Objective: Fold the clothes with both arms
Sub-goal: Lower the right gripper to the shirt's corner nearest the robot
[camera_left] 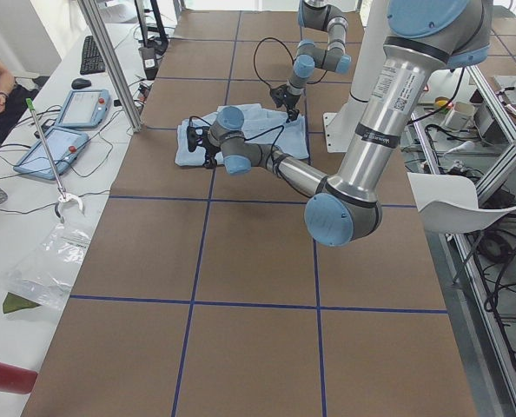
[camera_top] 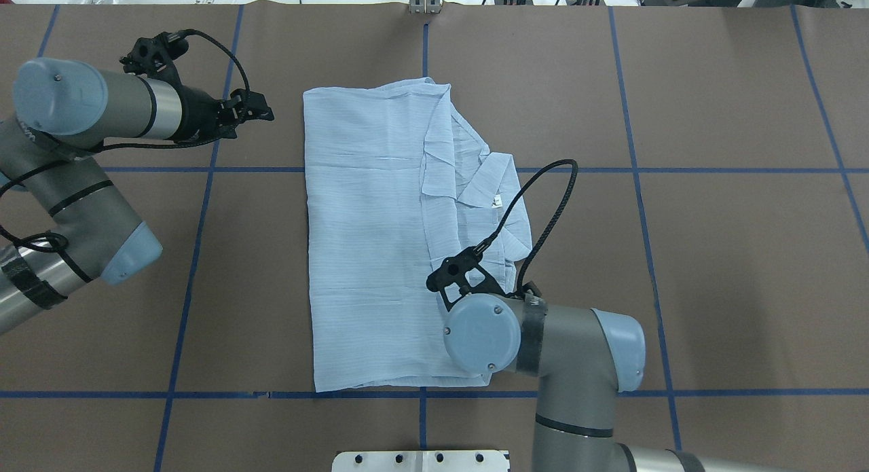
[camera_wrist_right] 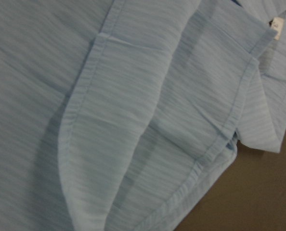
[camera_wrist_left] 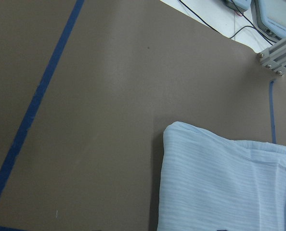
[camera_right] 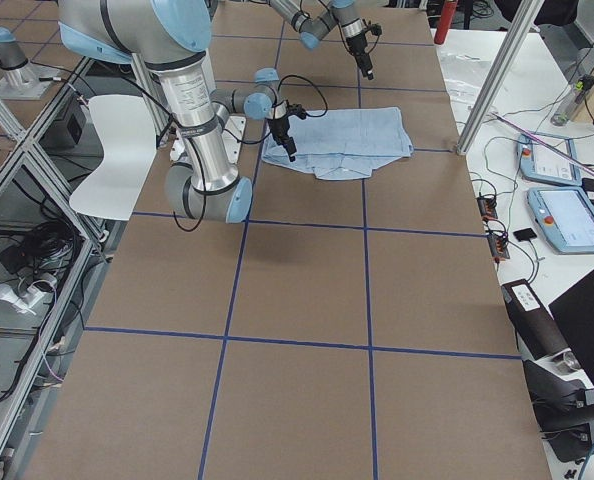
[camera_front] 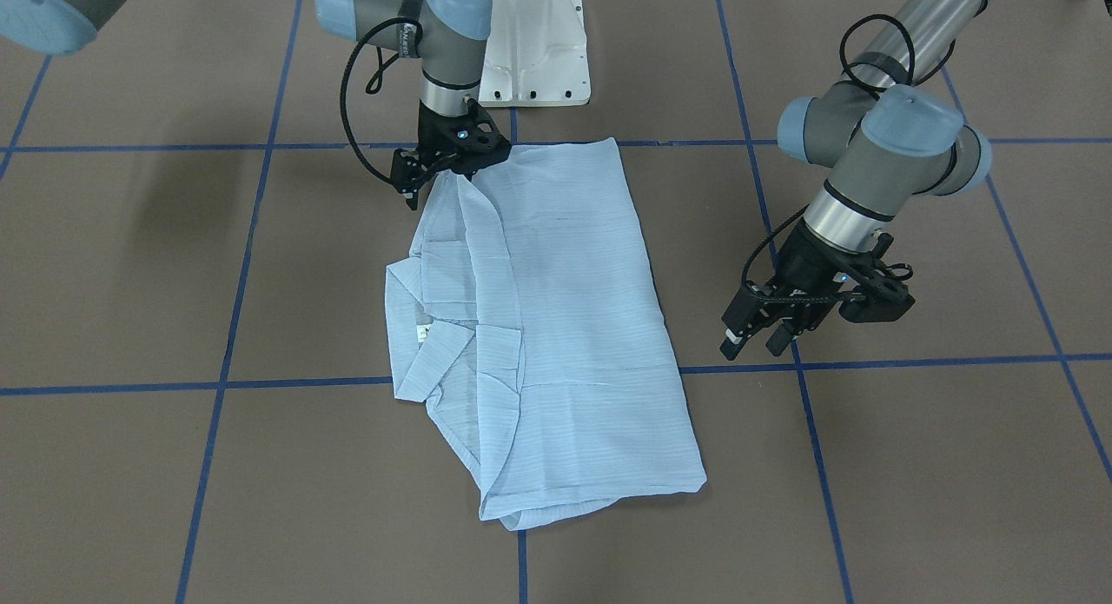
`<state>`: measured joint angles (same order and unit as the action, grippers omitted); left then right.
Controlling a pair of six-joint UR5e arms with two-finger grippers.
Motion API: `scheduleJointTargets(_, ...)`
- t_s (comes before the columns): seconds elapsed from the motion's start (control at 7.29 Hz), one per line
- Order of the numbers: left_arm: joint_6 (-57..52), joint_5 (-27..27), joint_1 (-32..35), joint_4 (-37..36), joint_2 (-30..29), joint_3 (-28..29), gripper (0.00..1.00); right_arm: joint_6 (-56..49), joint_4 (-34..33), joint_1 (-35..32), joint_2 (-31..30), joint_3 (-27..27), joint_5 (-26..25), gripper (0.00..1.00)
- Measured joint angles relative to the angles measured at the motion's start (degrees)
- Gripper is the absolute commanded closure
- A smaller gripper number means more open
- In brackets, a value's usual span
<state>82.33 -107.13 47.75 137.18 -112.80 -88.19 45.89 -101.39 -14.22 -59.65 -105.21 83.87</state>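
Front-facing view: the light-blue shirt (camera_front: 565, 326) lies folded into a long strip at frame centre on the brown table (camera_front: 130, 282). Its collar (camera_front: 434, 352) and white neck label (camera_front: 426, 333) face up at the strip's left edge. The right gripper (camera_front: 430, 187) sits at upper left of centre, at the shirt's top-left corner, where the cloth peaks up to the fingertips. They are open and do not pinch the cloth. The left gripper (camera_front: 756, 343) hangs at right over bare table, apart from the shirt, fingers spread and holding nothing.

Overhead view: the shirt spans frame centre. The left gripper is at upper left, beside the shirt's far-left corner and not touching it. The right arm's wrist hides its own gripper above the shirt's lower right.

Left side view: the shirt is small at upper centre, with both grippers close to it.

Right side view: the near arm's gripper points down at the shirt's left edge.

Left wrist view: a rounded shirt corner at lower right, blue tape line (camera_wrist_left: 34, 106) at left.

Right wrist view: folded hems fill the frame, with the label at upper right.
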Motion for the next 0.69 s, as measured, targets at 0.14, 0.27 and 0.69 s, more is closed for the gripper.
scheduleJointTargets(0.14,0.08,0.04,0.02,-0.05,0.01,-0.71,0.16,-0.48,-0.02,-0.4,-3.1,-2.64,0.02,0.0)
scheduleJointTargets(0.27,0.27,0.06,0.05,-0.14,0.02,-1.37,0.16,-0.42,-0.04,-0.63,-5.63,-4.61,-0.02,0.0)
scheduleJointTargets(0.69,0.68,0.14,0.06,-0.39,0.04,-2.29,0.16,0.49,-0.17,-0.92,-9.02,-7.81,0.28,0.0)
